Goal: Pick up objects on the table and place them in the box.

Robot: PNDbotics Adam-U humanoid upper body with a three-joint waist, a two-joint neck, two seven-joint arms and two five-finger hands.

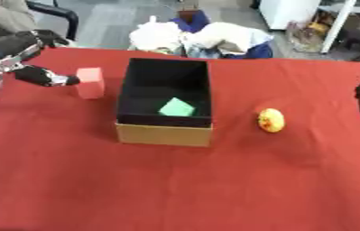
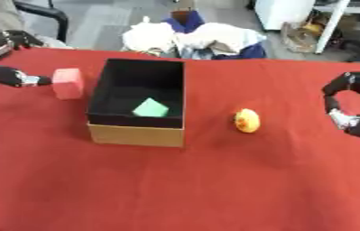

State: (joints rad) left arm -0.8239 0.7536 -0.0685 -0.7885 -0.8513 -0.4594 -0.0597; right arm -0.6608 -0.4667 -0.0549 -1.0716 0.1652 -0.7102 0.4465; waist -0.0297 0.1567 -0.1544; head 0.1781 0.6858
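A: Where is the pink block (image 1: 90,82) found?

B: It is seen at the left of the box (image 1: 165,133), resting beside the box's left wall and approached at its left face by the fingertips of the left robot hand (image 1: 47,76). Its base is touching the table (image 1: 175,189).

A: And the rest?

B: A green block (image 1: 176,108) is already lying inside the box. A yellow duck (image 2: 247,120) is left on the table just right of the box. The right robot hand (image 2: 350,106) is kept at the right edge, its fingers curled round nothing.

A: What could go wrong from here?

B: The block is not held yet, and it could be tipped or dropped outside the box if it is swung quickly. The left wall could also be struck if the block is not lifted clear of the rim, and the light cardboard box might then be shoved toward the duck
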